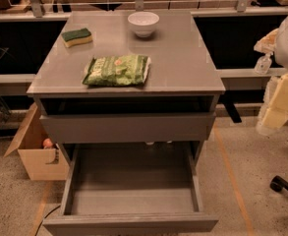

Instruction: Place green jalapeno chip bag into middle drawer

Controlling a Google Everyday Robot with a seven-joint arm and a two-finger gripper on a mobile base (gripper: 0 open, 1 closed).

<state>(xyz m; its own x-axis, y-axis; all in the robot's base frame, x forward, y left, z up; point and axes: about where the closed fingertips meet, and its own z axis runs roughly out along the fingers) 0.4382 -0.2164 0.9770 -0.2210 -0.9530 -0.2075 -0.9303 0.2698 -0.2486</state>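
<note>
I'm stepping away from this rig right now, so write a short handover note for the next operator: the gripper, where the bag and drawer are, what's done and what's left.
Gripper: at the right edge of view, off the cabinet's right side, well apart from the bag.
Green jalapeno chip bag: lying flat on the cabinet top, near its front edge, in front of the sponge and white bowl.
Middle drawer: pulled out, bag not in it.
Done: drawer is open.
Left: grasp the bag, place it in the middle drawer.
</note>
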